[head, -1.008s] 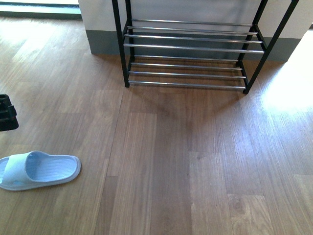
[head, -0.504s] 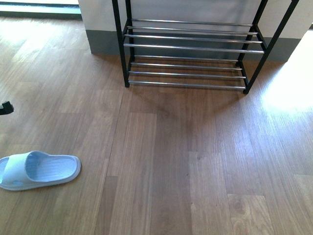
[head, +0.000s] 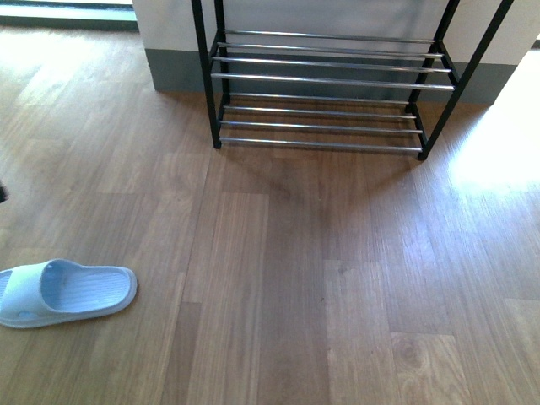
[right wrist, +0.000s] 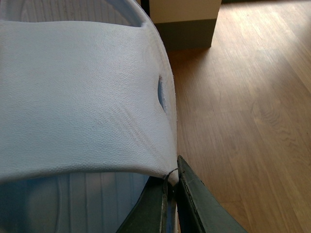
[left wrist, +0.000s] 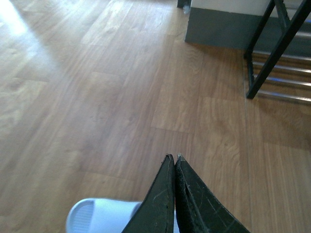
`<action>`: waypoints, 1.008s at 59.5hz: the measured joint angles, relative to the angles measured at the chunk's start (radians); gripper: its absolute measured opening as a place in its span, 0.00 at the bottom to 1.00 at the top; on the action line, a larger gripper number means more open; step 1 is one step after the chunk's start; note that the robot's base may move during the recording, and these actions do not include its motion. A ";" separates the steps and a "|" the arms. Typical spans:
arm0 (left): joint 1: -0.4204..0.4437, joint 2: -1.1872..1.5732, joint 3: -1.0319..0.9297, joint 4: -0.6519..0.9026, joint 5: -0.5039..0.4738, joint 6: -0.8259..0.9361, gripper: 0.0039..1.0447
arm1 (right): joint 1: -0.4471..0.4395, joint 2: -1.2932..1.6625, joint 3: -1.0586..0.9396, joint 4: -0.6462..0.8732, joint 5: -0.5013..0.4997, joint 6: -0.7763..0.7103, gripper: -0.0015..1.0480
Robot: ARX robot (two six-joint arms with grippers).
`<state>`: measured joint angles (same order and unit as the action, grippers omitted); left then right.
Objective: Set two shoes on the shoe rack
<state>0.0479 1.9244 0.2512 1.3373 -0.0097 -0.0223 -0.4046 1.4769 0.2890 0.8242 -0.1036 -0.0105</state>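
The right gripper [right wrist: 172, 172] has its jaws pinched on the strap edge of a pale blue slipper [right wrist: 73, 97]. So thin a hold could slip on the way to the rack [head: 325, 76] at the top of the front view, whose rod shelves show nothing on them. The second slipper [head: 63, 291] lies on the floor [head: 295, 278] at lower left. The left gripper [left wrist: 174, 158] hangs over it, jaws pressed together and empty.

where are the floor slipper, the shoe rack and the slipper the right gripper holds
floor slipper [head: 72, 293]: front view, footbed
shoe rack [head: 325, 80]: front view, upper front rod
held slipper [right wrist: 82, 97]: right wrist view, strap
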 joint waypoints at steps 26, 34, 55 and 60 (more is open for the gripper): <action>-0.047 -0.615 -0.245 -0.016 0.010 0.012 0.74 | 0.002 0.001 -0.001 0.000 -0.001 0.000 0.01; -0.047 -0.615 -0.245 -0.016 0.010 0.014 0.93 | 0.002 0.001 -0.001 0.000 -0.002 0.000 0.01; -0.067 -0.735 -0.200 -0.317 -0.084 -0.002 0.91 | 0.002 0.001 -0.001 0.000 -0.002 0.000 0.01; -0.073 -0.788 -0.125 -0.655 -0.113 -0.001 0.91 | 0.002 0.001 -0.001 0.000 -0.002 0.000 0.01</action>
<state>-0.0254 1.1366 0.1265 0.6819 -0.1226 -0.0235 -0.4026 1.4776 0.2882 0.8242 -0.1051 -0.0105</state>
